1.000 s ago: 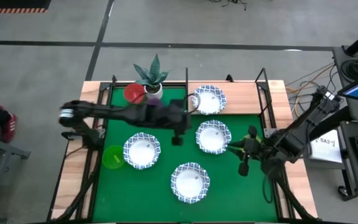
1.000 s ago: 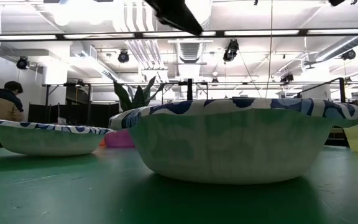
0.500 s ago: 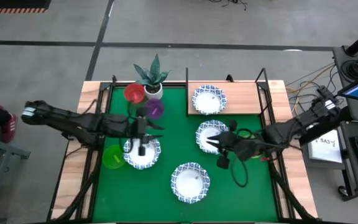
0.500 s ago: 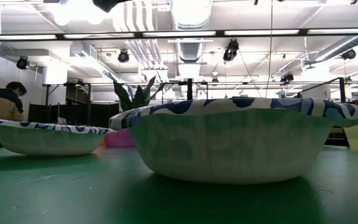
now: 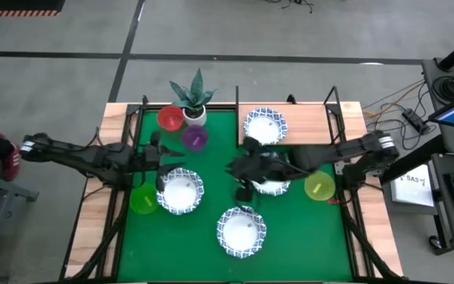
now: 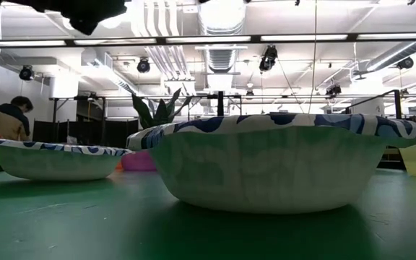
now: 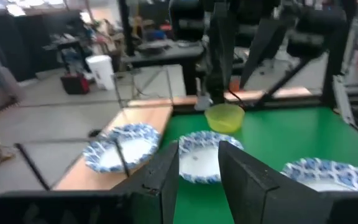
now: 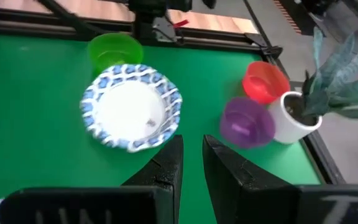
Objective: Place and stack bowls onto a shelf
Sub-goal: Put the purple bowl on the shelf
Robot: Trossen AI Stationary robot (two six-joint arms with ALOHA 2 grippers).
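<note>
Four white bowls with blue rims show in the high view. One (image 5: pixel 265 126) sits on the wooden shelf (image 5: pixel 306 122); the others lie on the green mat at left (image 5: pixel 180 192), middle (image 5: pixel 273 180) and near (image 5: pixel 241 229). Small bowls stand on the mat: red (image 5: pixel 169 118), purple (image 5: pixel 195 139), green (image 5: pixel 142 199), yellow-green (image 5: pixel 319 187). My left gripper (image 5: pixel 160 162) hovers by the left white bowl's far rim, open and empty (image 7: pixel 199 168). My right gripper (image 5: pixel 239 170) reaches over the middle bowl's left side, fingers slightly apart and empty (image 8: pixel 192 165).
A white pot with a spiky plant (image 5: pixel 195 99) stands at the far edge beside the red bowl. Black frame posts (image 5: pixel 333 95) rise around the shelf and table sides. A person (image 6: pixel 2 119) stands in the room behind. Open mat lies between the purple bowl and the middle bowl.
My left gripper has drawn back from the table's middle, next to the shelf, toward the left edge, ending over the left white bowl. My right gripper has reached from the right edge toward the left across the middle bowl, uncovering the yellow-green bowl. No bowl has moved.
</note>
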